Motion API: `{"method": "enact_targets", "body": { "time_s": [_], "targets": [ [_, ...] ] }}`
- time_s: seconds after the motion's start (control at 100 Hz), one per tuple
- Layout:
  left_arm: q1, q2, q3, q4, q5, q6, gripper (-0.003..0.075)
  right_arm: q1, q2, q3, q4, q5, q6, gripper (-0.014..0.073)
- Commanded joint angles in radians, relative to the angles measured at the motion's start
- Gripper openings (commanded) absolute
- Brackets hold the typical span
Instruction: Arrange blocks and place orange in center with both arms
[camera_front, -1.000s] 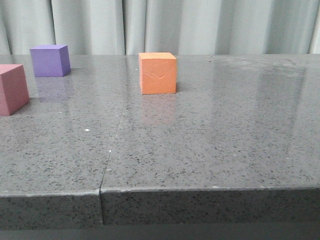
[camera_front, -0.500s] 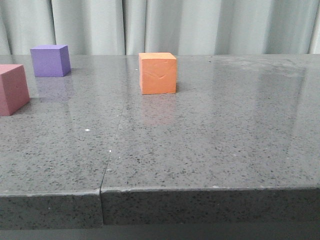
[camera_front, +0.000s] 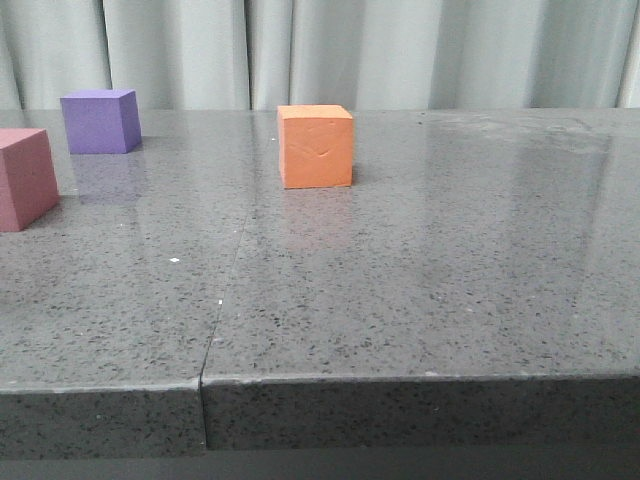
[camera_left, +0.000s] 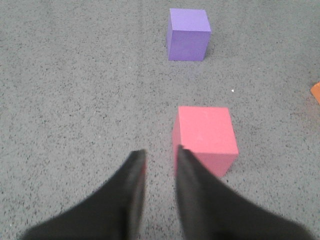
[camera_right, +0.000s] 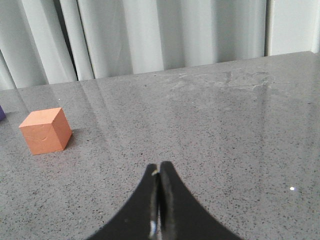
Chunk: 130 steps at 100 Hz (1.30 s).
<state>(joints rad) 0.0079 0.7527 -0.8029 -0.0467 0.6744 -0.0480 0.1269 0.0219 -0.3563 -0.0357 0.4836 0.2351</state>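
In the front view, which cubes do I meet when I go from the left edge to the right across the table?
pink-red cube → purple cube → orange cube

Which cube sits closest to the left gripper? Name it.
The pink-red cube: it lies just beside the left gripper fingertips, while the purple cube sits farther off and the orange cube farther still.
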Motion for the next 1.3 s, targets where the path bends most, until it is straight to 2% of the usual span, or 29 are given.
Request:
{"method": "enact_targets", "body": {
  "time_s": [0.0,0.01,0.03,0.1,0.17,0.25,0.33,0.48,0.63,0.84,0.99,1.11,1.29],
  "targets": [
    [0.001,0.034,-0.070,-0.008,-0.070,-0.004,0.0426,-0.005,0.012,-0.023,-0.015,-0.078,-0.009,-0.0067],
    [0.001,0.036,-0.073,-0.008,-0.071,-0.004,0.0426,-0.005,0.012,-0.023,-0.015,-0.078,-0.009,-0.0067],
    [0.001,0.045,-0.085,-0.008,-0.078,-0.004,0.0499,-0.005,0.012,-0.023,-0.015,-0.078,-0.009,-0.0067],
    [-0.001,0.069,-0.119,-0.008,-0.085,-0.004,0.0644,-0.005,0.012,-0.023,-0.015,-0.078,-0.009,-0.0067],
    [-0.005,0.106,-0.158,-0.008,-0.085,-0.004,0.0710,-0.005,0.012,-0.023,-0.015,-0.078,-0.009,-0.0067],
    [-0.021,0.152,-0.205,-0.011,-0.085,0.025,0.0703,-0.005,0.012,-0.023,-0.015,-0.078,-0.009,-0.0067],
    [-0.050,0.212,-0.267,-0.051,-0.085,0.159,0.0679,-0.005,0.012,-0.023,-0.015,-0.078,-0.009,-0.0067],
    [-0.113,0.329,-0.392,-0.202,-0.071,0.426,0.0620,-0.005,0.012,-0.023,-0.015,-0.078,-0.009,-0.0067],
    [-0.147,0.448,-0.520,-0.389,-0.027,0.599,0.0597,-0.005,0.012,-0.023,-0.015,-0.078,-0.009,-0.0067],
    [-0.150,0.613,-0.705,-0.637,0.169,0.898,0.0597,-0.005,0.012,-0.023,-0.015,-0.078,-0.009,-0.0067],
    [-0.152,0.736,-0.848,-0.688,0.286,0.934,0.0613,-0.005,0.012,-0.023,-0.015,-0.078,-0.009,-0.0067],
    [-0.162,0.810,-0.933,-0.688,0.302,0.956,0.0609,-0.005,0.012,-0.023,-0.015,-0.078,-0.009,-0.0067],
    [-0.212,0.896,-1.014,-0.707,0.336,1.162,0.0609,-0.005,0.012,-0.023,-0.015,-0.078,-0.009,-0.0067]
  ]
}}
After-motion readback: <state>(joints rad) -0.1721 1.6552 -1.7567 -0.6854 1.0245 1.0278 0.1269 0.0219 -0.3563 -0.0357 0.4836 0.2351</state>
